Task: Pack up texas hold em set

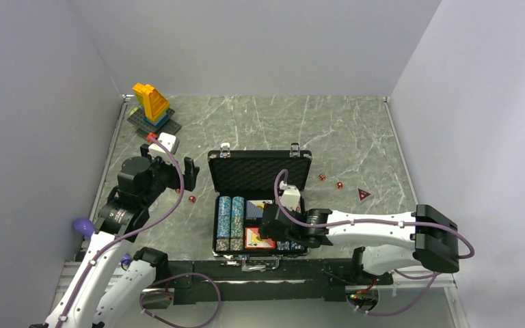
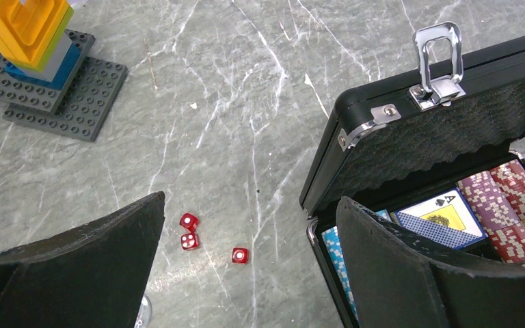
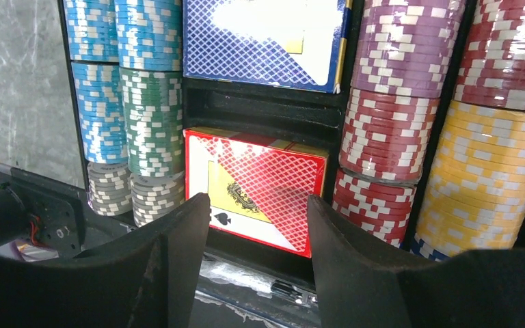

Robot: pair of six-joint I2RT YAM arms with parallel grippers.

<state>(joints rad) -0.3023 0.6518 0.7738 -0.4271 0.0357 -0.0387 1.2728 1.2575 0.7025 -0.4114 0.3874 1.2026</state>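
Right wrist view has the right tool spread wide, holding nothing, just above the red card deck lying in the open case. The left tool, also released, hovers near three loose dice on the bench. Gathering those looks next, which calls for a narrow, careful pinch.

Grey marble-look tabletop (white veins), plain pale walls on three sides

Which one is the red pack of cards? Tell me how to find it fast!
Find the open black case in the middle of the table. Between its rows of chips lie two card packs, and the red pack is the one nearer the robot, where the right claw points. Its neighbour farther back is the blue pack.
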